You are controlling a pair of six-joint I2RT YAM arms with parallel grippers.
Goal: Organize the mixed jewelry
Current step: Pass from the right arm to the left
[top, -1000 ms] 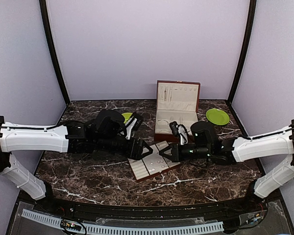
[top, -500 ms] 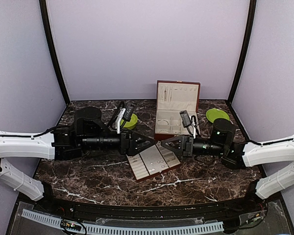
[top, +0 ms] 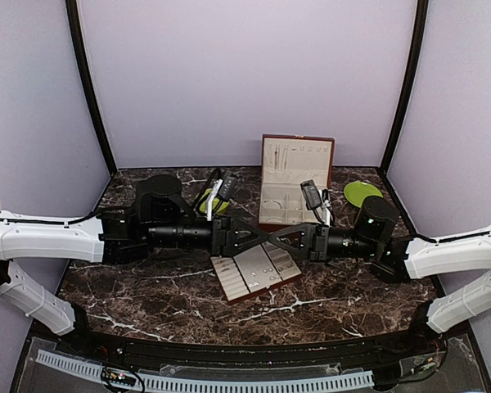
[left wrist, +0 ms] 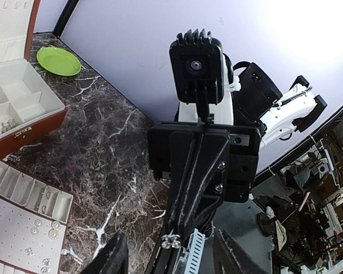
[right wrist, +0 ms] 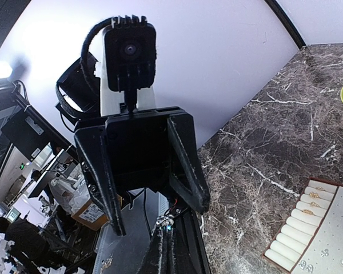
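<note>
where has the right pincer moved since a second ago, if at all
Yes: the right pincer, shut on a silvery piece, has shifted from over the tray's right side to just beyond its far corner, nearer the open box.

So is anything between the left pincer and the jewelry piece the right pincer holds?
Nothing visible. The jewelry piece sits at the tips of the shut right pincer, already between the open jaws of the left pincer.

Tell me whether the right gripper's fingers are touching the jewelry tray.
Apart. The left wrist view shows bare marble between the right gripper and the tray.
</note>
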